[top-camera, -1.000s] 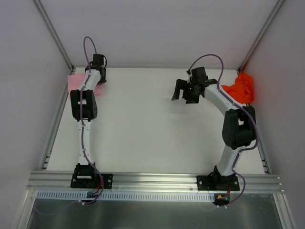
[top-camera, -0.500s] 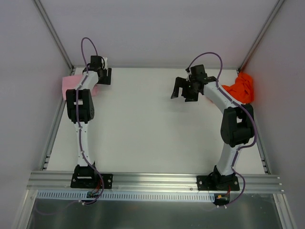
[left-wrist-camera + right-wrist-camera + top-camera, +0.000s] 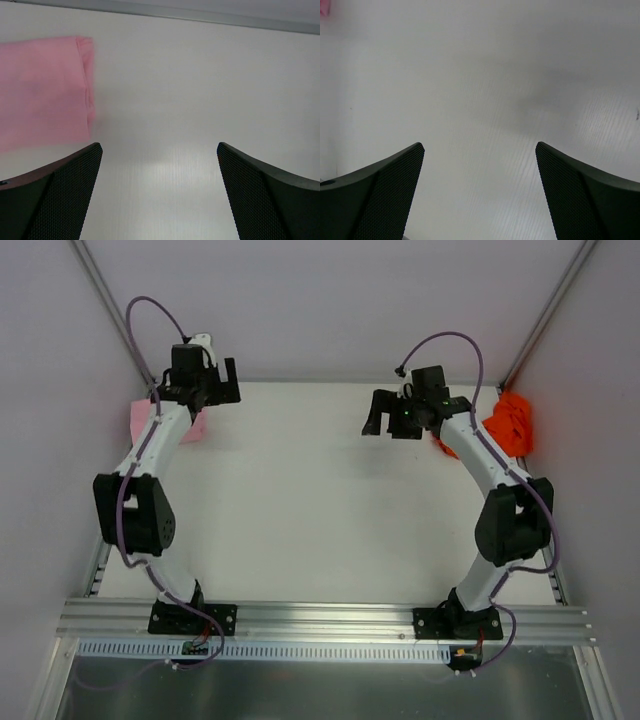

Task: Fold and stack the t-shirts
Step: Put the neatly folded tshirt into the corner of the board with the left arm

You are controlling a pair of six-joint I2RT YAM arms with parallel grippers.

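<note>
The pink shirt [image 3: 140,425] lies flat at the far left corner of the tabletop [image 3: 300,500], its edge neat and squared in the left wrist view, so it looks folded and set down. The left gripper [image 3: 205,390] hangs just beside it toward the middle, jaws spread wide with only bare tabletop between them and nothing held. Across the far edge the right gripper [image 3: 392,423] hovers over the middle right, its jaws equally wide and empty, with only white surface under them in the wrist view. The orange shirt [image 3: 510,420] sits in a crumpled heap at the far right corner, behind the right arm and untouched. The step in hand seems to be the changeover from the finished pink shirt to the orange one. Next, the right gripper probably has to swing to the far right corner, pinch the heap and drag it to the open middle, where both arms can spread it flat before folding and stacking it on the pink one
</note>
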